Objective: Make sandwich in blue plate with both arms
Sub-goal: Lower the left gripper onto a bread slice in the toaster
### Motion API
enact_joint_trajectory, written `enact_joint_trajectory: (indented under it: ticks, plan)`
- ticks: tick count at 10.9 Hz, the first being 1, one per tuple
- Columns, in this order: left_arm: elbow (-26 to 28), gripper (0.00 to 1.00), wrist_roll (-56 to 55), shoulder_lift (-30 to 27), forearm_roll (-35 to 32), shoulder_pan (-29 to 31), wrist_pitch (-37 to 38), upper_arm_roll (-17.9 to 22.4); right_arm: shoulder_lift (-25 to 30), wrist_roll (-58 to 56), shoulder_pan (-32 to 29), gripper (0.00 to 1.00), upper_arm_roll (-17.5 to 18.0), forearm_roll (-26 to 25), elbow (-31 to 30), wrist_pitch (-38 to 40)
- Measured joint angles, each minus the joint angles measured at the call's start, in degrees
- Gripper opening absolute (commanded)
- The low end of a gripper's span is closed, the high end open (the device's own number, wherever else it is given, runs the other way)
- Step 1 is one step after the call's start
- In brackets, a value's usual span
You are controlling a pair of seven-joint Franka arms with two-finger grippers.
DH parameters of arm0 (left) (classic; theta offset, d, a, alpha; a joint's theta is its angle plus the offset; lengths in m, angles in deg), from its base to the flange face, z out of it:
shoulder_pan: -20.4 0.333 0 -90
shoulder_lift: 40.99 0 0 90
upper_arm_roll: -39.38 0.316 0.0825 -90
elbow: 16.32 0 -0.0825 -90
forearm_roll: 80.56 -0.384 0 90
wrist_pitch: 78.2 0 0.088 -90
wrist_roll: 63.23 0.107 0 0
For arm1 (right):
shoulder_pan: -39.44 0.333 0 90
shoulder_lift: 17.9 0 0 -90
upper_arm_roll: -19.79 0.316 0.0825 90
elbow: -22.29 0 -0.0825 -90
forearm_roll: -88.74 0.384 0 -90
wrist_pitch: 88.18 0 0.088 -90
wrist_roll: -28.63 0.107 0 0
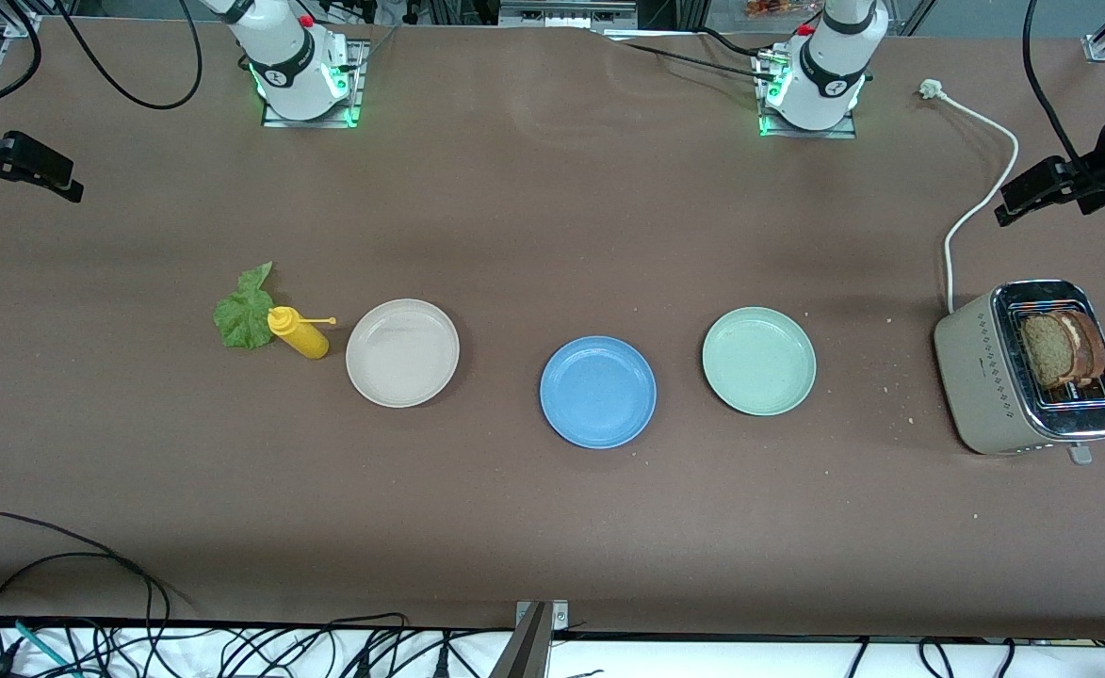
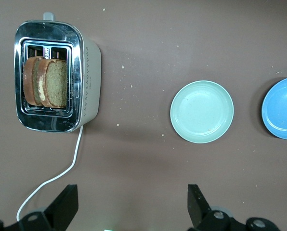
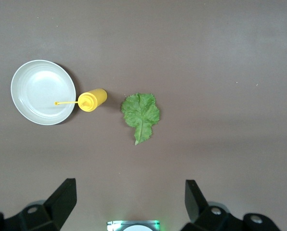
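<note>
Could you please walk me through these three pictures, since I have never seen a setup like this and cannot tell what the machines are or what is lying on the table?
These are two white robot arms bolted to a brown table. The big picture looks down from a high camera facing them; the other two come from cameras on each arm's wrist.

The left gripper hangs over the table near the toaster, jaws open and holding nothing. Two bread slices stand in the toaster's slots. The right gripper hangs over the table near the lettuce leaf, jaws also open and empty.

Three empty plates sit in a row: a cream-white plate toward the right arm's end, the blue plate in the middle, and a mint-green plate toward the left arm's end. A yellow squeeze bottle stands between the lettuce and the cream-white plate.
</note>
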Motion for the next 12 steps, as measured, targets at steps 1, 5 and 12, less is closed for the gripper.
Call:
enact_joint_trajectory:
  ticks: [1, 5, 12]
  plan:
    - [0.0, 1.0, 0.0, 0.11, 0.0, -0.01, 0.02, -0.03, 0.0, 0.0, 0.0, 1.0, 0.0, 0.0, 0.0, 0.0]
    - [0.16, 1.0, 0.0, 5.09, -3.26, 0.06, 0.18, 0.1, -0.03, 0.01, -0.01, 1.0, -0.01, 0.0, 0.0, 0.0]
    - [-6.03, 1.0, 10.9, 19.76, -4.38, 8.48, -6.19, 1.82, -0.1, 0.01, 0.0, 1.0, -0.01, 0.0, -0.01, 0.0]
